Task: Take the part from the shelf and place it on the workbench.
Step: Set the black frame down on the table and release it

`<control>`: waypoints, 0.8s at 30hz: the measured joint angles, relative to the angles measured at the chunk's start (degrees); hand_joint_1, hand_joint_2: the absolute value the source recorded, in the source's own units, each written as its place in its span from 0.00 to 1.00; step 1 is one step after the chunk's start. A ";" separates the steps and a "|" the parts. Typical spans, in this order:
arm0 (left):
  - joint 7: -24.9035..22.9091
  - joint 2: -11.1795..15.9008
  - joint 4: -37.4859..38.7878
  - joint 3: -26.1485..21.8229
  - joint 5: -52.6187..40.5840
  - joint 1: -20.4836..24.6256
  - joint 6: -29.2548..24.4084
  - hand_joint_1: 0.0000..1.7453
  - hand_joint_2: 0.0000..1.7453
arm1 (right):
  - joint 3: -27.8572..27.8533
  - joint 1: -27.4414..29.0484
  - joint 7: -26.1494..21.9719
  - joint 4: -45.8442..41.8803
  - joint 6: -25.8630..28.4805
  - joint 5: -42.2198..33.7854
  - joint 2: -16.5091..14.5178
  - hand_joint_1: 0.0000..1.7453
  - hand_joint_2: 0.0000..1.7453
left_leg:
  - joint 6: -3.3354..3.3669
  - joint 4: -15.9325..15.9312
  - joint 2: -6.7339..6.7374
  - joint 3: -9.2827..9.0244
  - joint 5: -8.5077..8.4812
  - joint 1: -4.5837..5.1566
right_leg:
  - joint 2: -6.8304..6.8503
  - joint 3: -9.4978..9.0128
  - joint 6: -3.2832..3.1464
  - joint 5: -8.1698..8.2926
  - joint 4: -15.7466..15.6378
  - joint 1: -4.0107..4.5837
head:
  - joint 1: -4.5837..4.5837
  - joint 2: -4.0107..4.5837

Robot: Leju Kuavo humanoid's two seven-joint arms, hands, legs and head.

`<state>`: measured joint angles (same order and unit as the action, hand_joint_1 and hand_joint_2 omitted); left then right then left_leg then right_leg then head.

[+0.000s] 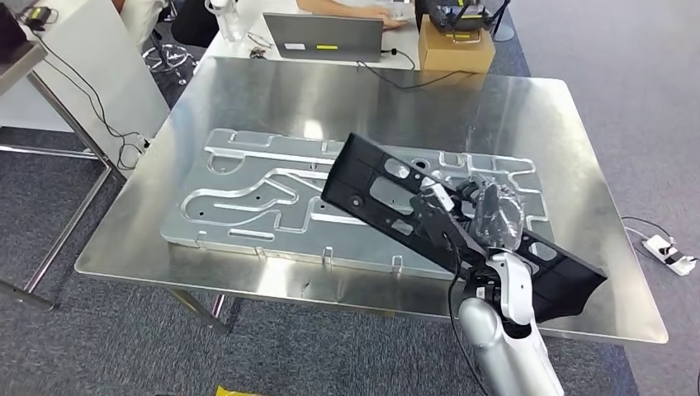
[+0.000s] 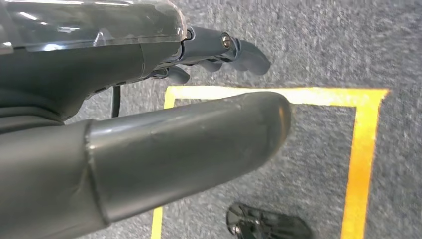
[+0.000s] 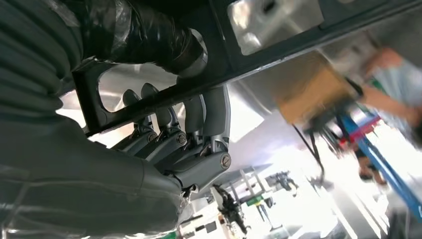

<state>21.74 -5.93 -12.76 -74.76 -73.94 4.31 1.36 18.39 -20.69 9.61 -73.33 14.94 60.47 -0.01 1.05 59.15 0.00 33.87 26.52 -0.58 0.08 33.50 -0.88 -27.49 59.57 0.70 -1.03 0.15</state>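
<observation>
The long black part (image 1: pixel 388 191) hangs slanted over the shiny workbench (image 1: pixel 248 91), above the grooved metal plate (image 1: pixel 248 206), with bare table toward the far edge. The right hand (image 1: pixel 494 216) grips its frame, fingers (image 3: pixel 199 124) wrapped round a bar. The left hand (image 2: pixel 149 139) hangs over grey carpet (image 2: pixel 323 45) with yellow tape (image 2: pixel 366 149), holding nothing, fingers slightly curled.

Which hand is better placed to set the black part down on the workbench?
The right. The right hand already grips the black part above the workbench, over the grooved metal plate. The left hand hangs over carpet and holds nothing.
</observation>
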 joint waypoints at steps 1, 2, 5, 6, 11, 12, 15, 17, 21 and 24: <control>-0.02 0.05 0.00 0.19 -0.15 -0.01 0.00 0.00 0.00 | 0.24 -0.98 0.51 1.96 -0.41 0.32 0.08 1.00 1.00 | 0.22 -0.36 -0.01 -0.11 -0.18 -0.15 | -0.02 -0.01 0.30 -0.18 0.13 -0.01 | -0.01 0.00; -0.04 0.08 0.00 0.34 -0.22 -0.01 0.01 0.00 0.00 | 0.34 -1.82 0.82 3.58 -0.61 0.52 0.18 1.00 1.00 | 0.48 -0.71 0.01 -0.27 -0.37 -0.36 | -0.04 0.27 0.62 -0.79 0.89 -0.01 | -0.03 0.00; -0.07 0.09 0.00 0.54 -0.32 0.03 0.02 0.00 0.00 | 0.36 -3.60 1.16 7.30 -0.78 0.86 0.52 1.00 1.00 | 0.93 -1.12 0.08 -0.53 -0.54 -0.62 | -0.11 4.38 1.56 -5.16 9.29 -0.52 | -0.05 0.00; -0.09 0.10 0.00 0.55 -0.36 0.02 0.02 0.00 0.00 | 0.36 -4.02 1.36 8.34 -0.96 1.14 0.63 1.00 1.00 | 0.95 -1.09 0.09 -0.54 -0.49 -0.62 | -0.11 6.21 1.82 -6.30 12.66 -0.78 | -0.05 0.00; -0.12 0.10 0.00 0.58 -0.68 0.03 0.01 0.00 0.00 | 0.36 -6.92 2.39 12.72 -2.85 2.60 1.58 1.00 1.00 | 0.44 -0.84 -0.03 -1.29 0.19 -0.67 | -0.03 3.26 2.16 0.50 4.50 -1.61 | -0.06 0.00; -0.12 0.11 0.00 0.59 -0.72 0.05 0.01 0.00 0.00 | 0.36 -7.78 2.42 13.66 -3.22 2.73 1.81 1.00 1.00 | 0.16 -0.79 -0.07 -1.32 0.30 -0.61 | -0.07 2.03 1.97 1.42 1.76 -1.51 | -0.04 0.00; -0.10 0.17 0.01 0.60 -0.85 0.03 0.02 0.00 0.00 | 0.24 -9.96 2.45 16.03 -4.11 3.55 2.39 1.00 1.00 | -0.86 -0.95 -0.11 -1.33 0.32 -0.54 | -0.22 1.34 1.22 1.50 -0.20 -1.05 | -0.01 0.00; -0.10 0.18 0.02 0.60 -0.97 0.02 -0.01 0.00 0.00 | 0.17 -11.06 2.45 17.10 -4.59 4.43 2.61 1.00 1.00 | -1.42 -0.37 -0.10 -1.18 0.95 -0.68 | -0.18 1.00 0.42 1.77 -0.82 -1.25 | 0.01 0.00; -0.09 0.30 0.02 0.60 -0.92 -0.05 -0.27 0.00 0.00 | 0.06 -12.69 2.42 19.12 -5.33 6.25 3.03 1.00 1.00 | -1.90 11.71 -0.11 4.37 7.04 -0.77 | -0.03 0.57 -0.59 1.98 -1.42 -1.37 | 0.04 0.00; -0.10 0.37 0.02 0.60 -0.75 -0.21 -0.32 0.00 0.00 | -0.05 -13.21 2.43 20.18 -5.54 7.31 3.67 1.00 1.00 | -2.03 13.49 -0.08 5.50 5.80 -0.81 | -0.08 0.50 -0.53 1.79 -1.14 -1.34 | 0.03 0.00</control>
<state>21.64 -5.56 -12.74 -74.16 -74.69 4.10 1.04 18.34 -33.90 12.04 -53.15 9.40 67.77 3.66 -0.98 72.64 -0.08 39.37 32.32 -1.39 0.00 33.99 -1.41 -25.70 58.43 -0.65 -1.00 0.15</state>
